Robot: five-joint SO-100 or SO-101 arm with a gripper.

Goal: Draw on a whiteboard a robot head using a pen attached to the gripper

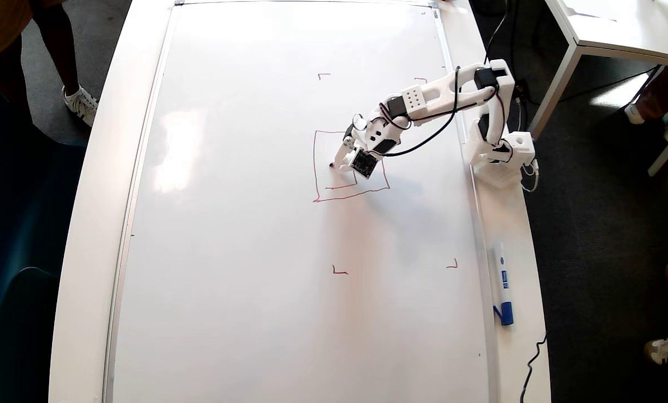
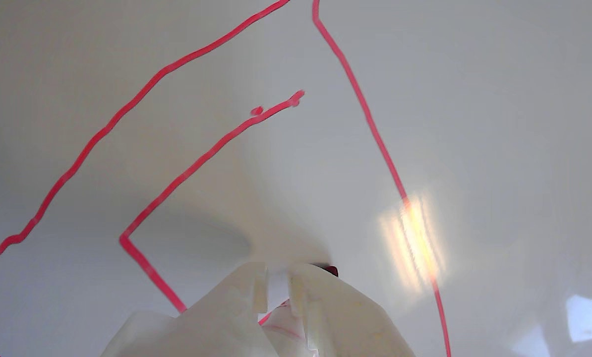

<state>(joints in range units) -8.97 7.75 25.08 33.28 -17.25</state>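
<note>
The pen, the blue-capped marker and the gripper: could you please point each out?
pen (image 1: 333, 164): overhead view, its tip on the whiteboard.
blue-capped marker (image 1: 502, 280): overhead view, mid-barrel.
gripper (image 2: 278, 287): wrist view, between the fingers.

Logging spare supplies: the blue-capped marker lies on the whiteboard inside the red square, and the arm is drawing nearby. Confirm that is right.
Not right. The overhead view shows the blue-capped marker lying on the white desk beside the whiteboard, well away from the red square. The arm is drawing at the square, as you said.
</note>
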